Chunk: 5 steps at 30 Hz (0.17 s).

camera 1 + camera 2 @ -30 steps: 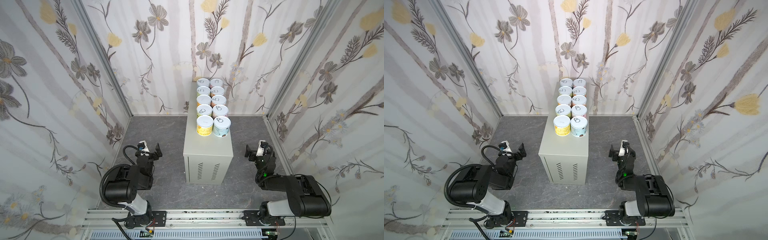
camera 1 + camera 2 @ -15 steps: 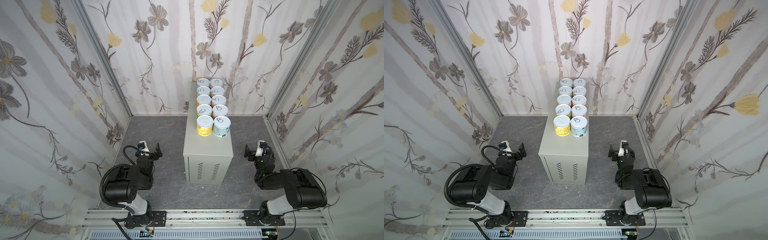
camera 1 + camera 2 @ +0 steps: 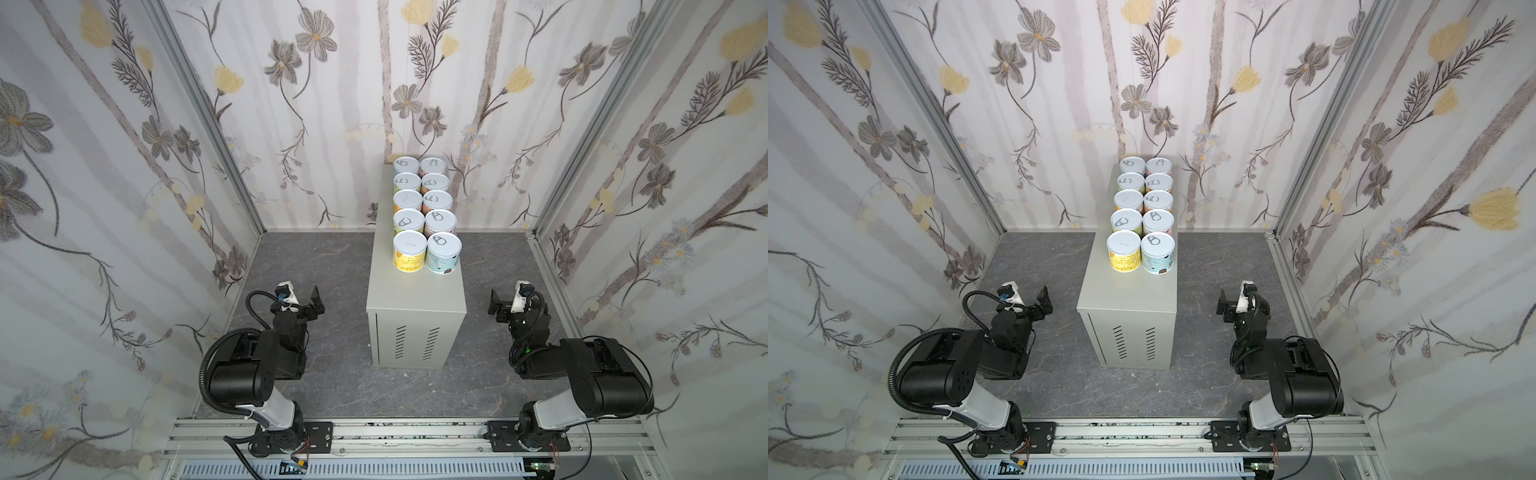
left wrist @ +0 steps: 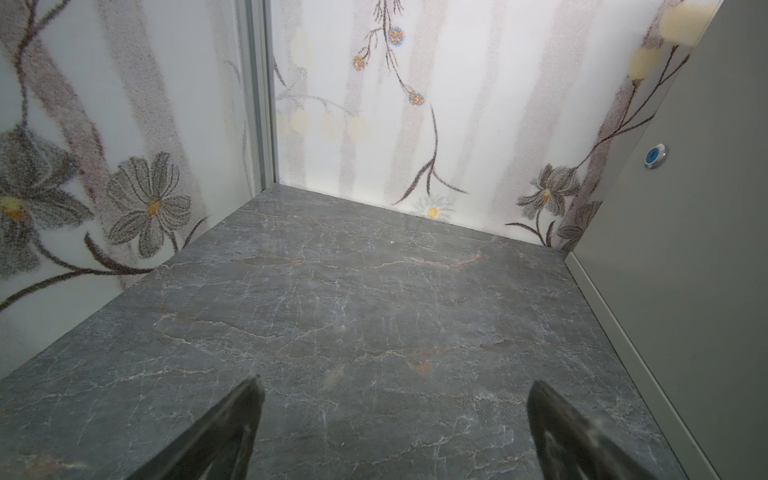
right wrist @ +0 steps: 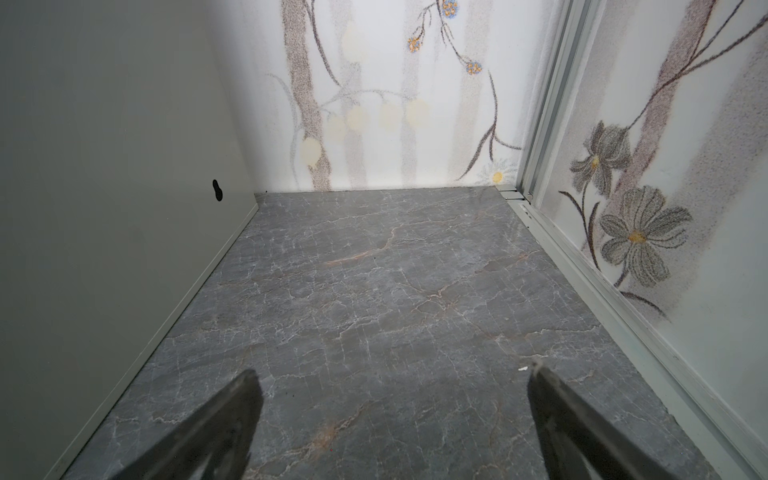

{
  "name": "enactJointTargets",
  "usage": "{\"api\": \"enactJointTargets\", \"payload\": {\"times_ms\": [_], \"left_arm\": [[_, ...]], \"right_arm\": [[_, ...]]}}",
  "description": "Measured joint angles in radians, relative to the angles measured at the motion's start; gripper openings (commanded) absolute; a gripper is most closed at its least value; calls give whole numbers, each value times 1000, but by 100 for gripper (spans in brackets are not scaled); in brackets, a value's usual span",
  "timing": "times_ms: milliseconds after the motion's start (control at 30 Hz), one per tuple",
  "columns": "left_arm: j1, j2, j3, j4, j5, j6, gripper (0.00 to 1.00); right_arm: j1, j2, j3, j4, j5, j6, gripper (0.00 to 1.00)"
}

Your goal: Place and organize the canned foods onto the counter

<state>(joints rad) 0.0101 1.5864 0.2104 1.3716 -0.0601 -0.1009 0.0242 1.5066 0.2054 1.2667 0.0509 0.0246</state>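
Atop the counter (image 3: 415,291), both top views show ten cans (image 3: 437,202) standing in two side-by-side columns. Left wrist view: the left gripper (image 4: 395,382) gapes empty above the floor (image 4: 374,291). Right wrist view: the right gripper (image 5: 392,372) likewise.

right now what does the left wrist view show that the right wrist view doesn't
Only the left wrist view: a round blue button on the counter side panel.

Only the right wrist view: a black keyhole-shaped slot on the counter's opposite side panel.

Both: a plain grey counter side, the dark marbled floor, the floral wall, a metal corner post, and jaws standing wide apart with only floor between them. Neither view takes in the counter's top.
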Motion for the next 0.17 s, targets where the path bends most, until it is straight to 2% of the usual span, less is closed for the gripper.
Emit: {"api": "enactJointTargets", "payload": {"times_ms": [167], "left_arm": [[0, 0, 0, 0, 0, 0, 100]], "right_arm": [[-5, 5, 5, -1, -4, 0, 100]]}}
